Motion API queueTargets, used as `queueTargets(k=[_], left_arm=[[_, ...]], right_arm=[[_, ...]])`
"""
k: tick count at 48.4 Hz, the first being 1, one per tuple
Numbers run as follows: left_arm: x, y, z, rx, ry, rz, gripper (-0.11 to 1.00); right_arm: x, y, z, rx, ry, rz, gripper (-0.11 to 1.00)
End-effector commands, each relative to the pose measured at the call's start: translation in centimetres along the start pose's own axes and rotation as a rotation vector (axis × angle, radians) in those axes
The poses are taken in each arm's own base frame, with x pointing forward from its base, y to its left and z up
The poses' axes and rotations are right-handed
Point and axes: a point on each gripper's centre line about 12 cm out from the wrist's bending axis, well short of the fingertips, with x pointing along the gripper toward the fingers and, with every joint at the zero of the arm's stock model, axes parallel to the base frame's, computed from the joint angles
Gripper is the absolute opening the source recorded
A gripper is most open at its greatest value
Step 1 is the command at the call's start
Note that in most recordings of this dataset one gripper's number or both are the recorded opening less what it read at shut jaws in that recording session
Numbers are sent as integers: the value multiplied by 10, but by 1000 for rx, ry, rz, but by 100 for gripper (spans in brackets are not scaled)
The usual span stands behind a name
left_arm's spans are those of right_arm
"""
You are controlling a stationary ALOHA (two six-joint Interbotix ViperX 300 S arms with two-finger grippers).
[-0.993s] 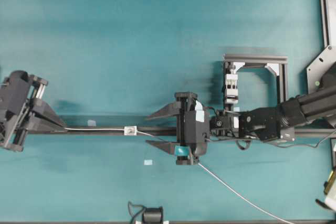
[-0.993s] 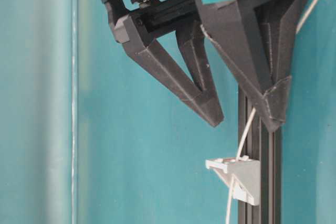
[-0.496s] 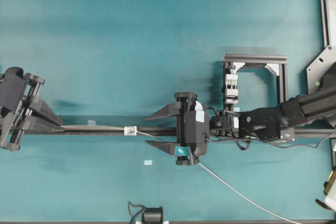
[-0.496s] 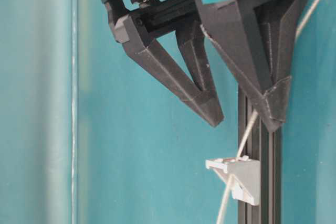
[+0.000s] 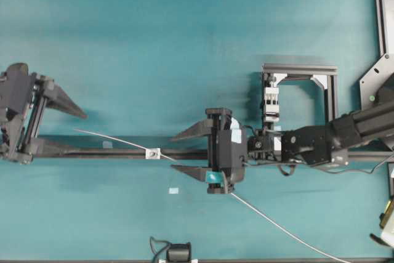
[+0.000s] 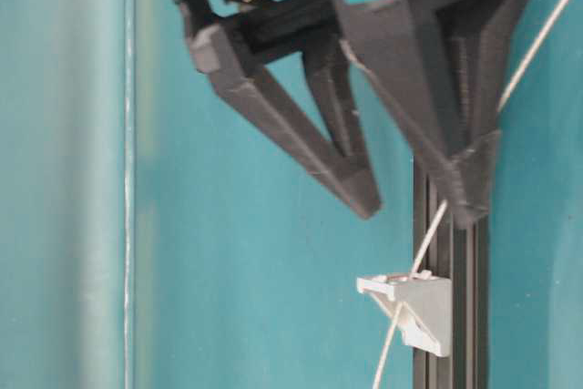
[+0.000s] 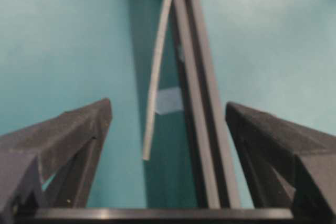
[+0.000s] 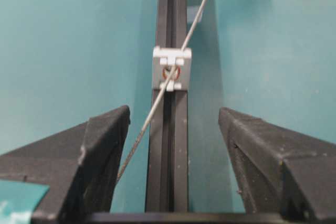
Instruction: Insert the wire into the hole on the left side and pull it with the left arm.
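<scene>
A: left arm – all black, silver rods at the wrist, two long pointed matte fingers, grainy printed texture.

B: right arm – black too, loose black cables, teal tape and pale sticker on the gripper body.

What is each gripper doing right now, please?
Left gripper: open, fingers spread, holding nothing; the wire lies free between them.
Right gripper: open, holding nothing; the wire passes under its teal-taped finger.

Bare teal table above rail, white clamp blocking right
</scene>
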Motion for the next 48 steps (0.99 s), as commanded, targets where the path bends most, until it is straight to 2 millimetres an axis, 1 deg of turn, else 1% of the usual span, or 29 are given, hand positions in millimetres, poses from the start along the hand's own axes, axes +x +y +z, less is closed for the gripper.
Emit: queueTargets(k=[1,9,20,36,48], left_arm=[[0,2,11,-2,-46,6,81],[-4,8,15,-6,-69,28,81],[-9,10,25,57,-113,39,81],[-12,18,27,70,-129,71,81],[-13,19,25,69,-125,73,81]], right_arm=[[-7,-1,22,14,-55,5,76],[-15,-8,28,-2,-67,-7,76],[-20,-19,36,-15,-83,-30,76],[-24,-34,41,-21,-90,-64,76],[-26,-37,41,-20,-90,-70,76]])
